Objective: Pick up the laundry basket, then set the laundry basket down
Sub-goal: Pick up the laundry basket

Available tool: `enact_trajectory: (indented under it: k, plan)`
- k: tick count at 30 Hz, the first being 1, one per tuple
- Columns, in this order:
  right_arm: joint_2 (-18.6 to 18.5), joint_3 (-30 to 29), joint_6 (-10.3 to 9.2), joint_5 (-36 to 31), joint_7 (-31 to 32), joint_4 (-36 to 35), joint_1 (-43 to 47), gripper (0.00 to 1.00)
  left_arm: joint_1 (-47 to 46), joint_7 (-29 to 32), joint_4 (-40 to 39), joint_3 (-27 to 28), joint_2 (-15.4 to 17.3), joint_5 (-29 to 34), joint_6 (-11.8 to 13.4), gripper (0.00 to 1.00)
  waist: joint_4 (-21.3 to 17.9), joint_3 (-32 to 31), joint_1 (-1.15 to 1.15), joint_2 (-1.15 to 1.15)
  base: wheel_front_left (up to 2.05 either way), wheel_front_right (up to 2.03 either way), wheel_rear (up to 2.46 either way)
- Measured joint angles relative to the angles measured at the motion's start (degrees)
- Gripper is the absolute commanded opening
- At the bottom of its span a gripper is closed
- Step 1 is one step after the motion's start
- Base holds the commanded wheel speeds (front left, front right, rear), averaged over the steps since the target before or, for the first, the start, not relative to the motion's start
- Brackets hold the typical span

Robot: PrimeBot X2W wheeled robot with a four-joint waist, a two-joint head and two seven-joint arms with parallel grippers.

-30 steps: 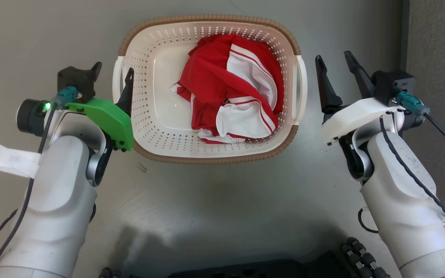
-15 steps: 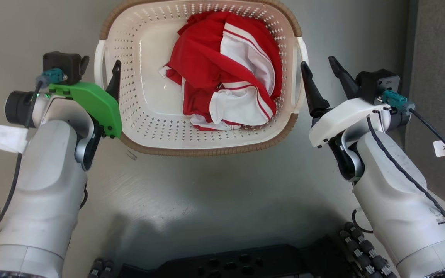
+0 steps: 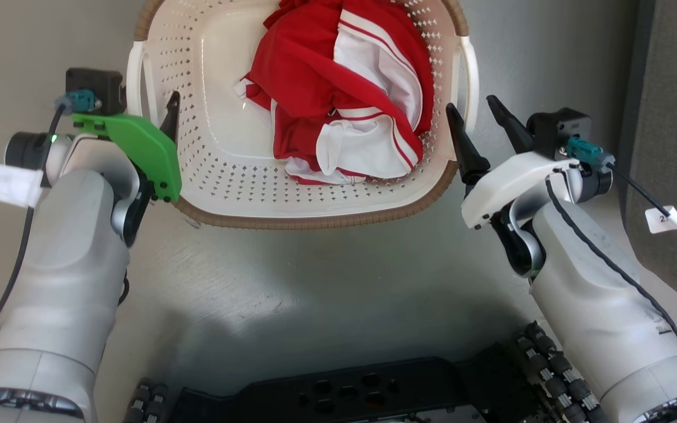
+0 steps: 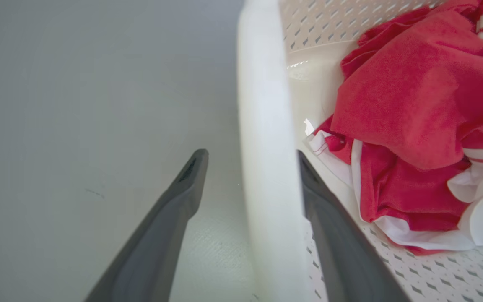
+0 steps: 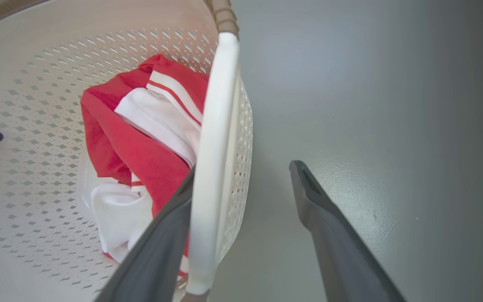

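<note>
1. The cream-white perforated plastic laundry basket [image 3: 221, 176], rounded rectangular with a brown woven-look rim, stands on the grey floor [image 3: 315, 282] straight ahead of the robot, between its two arms. In the head view its far end is cut off by the top edge.
2. A crumpled red and white striped garment [image 3: 344, 100] lies inside the basket, toward the robot's right.
3. The left claw [image 4: 250, 155] has its two dark fingers apart, astride the basket's white left handle [image 4: 266, 126]. One finger is outside over the floor with a gap to the handle; the other is on the basket's inner side, close against the handle.
4. The right claw [image 5: 243, 167] is likewise spread, astride the white right handle [image 5: 216, 126]. Its inner finger is partly hidden behind the handle beside the garment, and its outer finger stands apart from it over the floor.
5. Neither claw is closed on its handle.
</note>
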Motion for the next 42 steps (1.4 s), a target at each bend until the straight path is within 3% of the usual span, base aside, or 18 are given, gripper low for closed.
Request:
enact_trajectory:
  k: [3,4,5,29,42]
  plan:
    - [-0.01,0.14,-0.09,-0.01,-0.01,0.31,-0.63,1.0,-0.81,0.29,0.63,-0.21,-0.09,0.0,0.0,1.0,0.07,0.36,0.0,0.0,0.0,0.0,0.0]
    - [-0.02,0.19,-0.2,-0.01,0.0,0.31,-0.85,0.9,-1.21,0.25,1.26,-0.19,-0.21,-0.2,-0.01,0.42,0.14,0.48,0.0,0.0,0.0,0.0,0.0]
    - [-0.03,0.27,-0.24,-0.01,0.0,0.33,-1.05,0.0,-1.38,0.14,1.7,-0.22,-0.35,-0.79,-0.03,0.0,0.2,0.54,0.0,0.0,0.0,0.0,0.0]
    - [0.9,-0.42,0.02,-0.8,-0.14,6.06,-3.86,0.0,-3.46,0.25,7.33,-4.04,-4.5,-8.57,-0.48,0.0,0.67,-2.18,0.0,0.0,0.0,0.0,0.0]
    - [1.14,-0.68,1.09,-1.08,-0.12,11.27,-4.51,0.0,-1.37,4.49,8.73,-6.36,-5.24,-14.48,-0.37,0.0,0.94,-6.83,0.0,0.0,0.0,0.0,0.0]
